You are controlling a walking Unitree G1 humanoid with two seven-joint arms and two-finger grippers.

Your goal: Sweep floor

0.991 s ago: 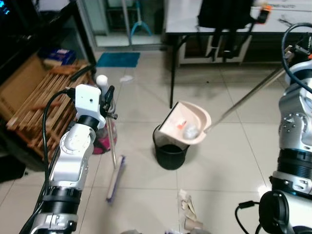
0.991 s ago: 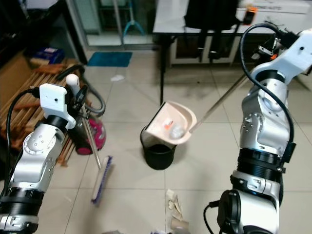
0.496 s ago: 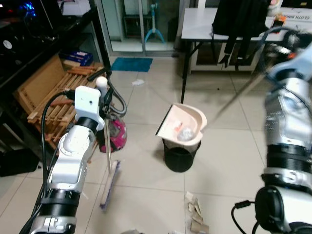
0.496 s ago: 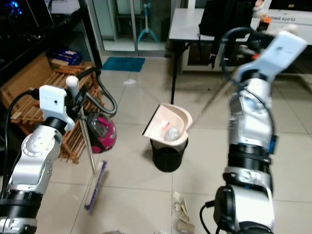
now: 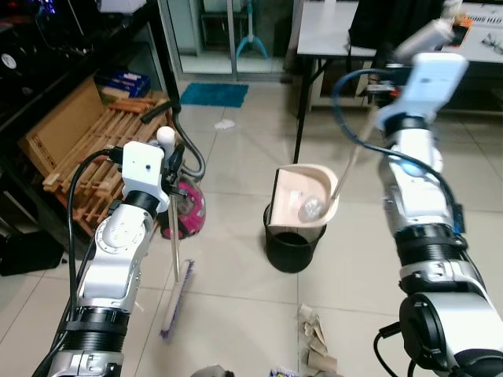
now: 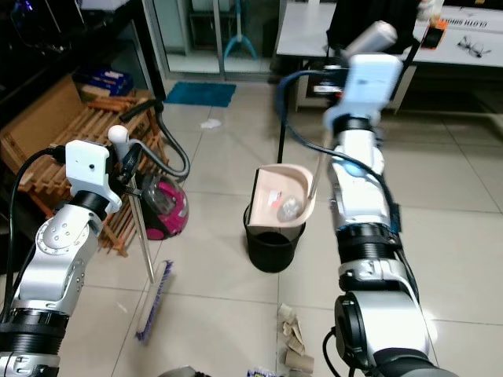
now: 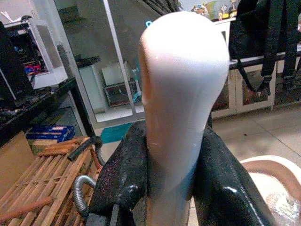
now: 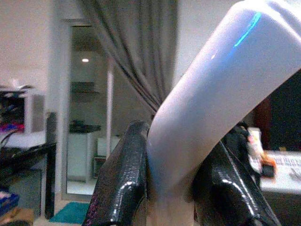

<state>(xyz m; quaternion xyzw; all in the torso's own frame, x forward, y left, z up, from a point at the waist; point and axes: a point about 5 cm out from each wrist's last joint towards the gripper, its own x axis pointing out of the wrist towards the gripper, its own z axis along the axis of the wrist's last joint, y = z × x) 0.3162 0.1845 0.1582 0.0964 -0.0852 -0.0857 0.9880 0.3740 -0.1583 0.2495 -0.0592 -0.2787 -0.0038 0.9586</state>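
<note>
Turned since a second ago, right gripper clamps the dustpan handle, tipping the pan over the black bin; left gripper clamps the upright broom.

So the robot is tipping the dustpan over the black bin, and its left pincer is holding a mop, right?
Almost. The left pincer holds a broom, not a mop: the left eye view shows a flat brush head with purple bristles on the floor. The rest is right: the dustpan is tipped over the black bin.
</note>
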